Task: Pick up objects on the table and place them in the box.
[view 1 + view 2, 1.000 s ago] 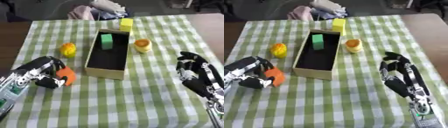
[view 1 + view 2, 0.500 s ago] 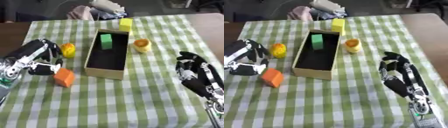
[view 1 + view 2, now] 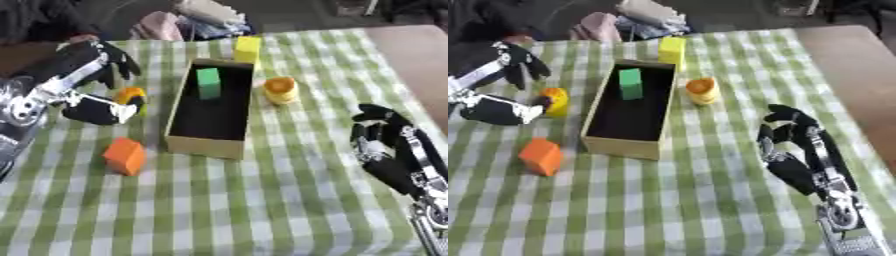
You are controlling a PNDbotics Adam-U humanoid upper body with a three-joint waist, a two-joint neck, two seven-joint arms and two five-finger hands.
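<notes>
An open cardboard box point(image 3: 206, 147) stands in the middle of the checked cloth with a green block point(image 3: 208, 82) inside at its far end. An orange block point(image 3: 125, 155) lies on the cloth left of the box's near corner. A yellow-orange rounded thing point(image 3: 132, 95) sits left of the box. My left hand point(image 3: 91, 109) is open beside it, palm just to its left and fingers point(image 3: 98, 56) spread above it. A yellow block point(image 3: 248, 47) stands behind the box, and a yellow-orange cup-like thing point(image 3: 280, 90) lies to its right. My right hand point(image 3: 796, 145) rests open at the lower right, holding nothing.
A heap of cloth and bags point(image 3: 197, 20) lies beyond the table's far edge. Bare brown tabletop point(image 3: 416, 50) shows to the right of the checked cloth point(image 3: 262, 200).
My left hand has left the orange block, which now lies free on the cloth, and has risen away to the yellow-orange thing. The right hand has stayed put.
</notes>
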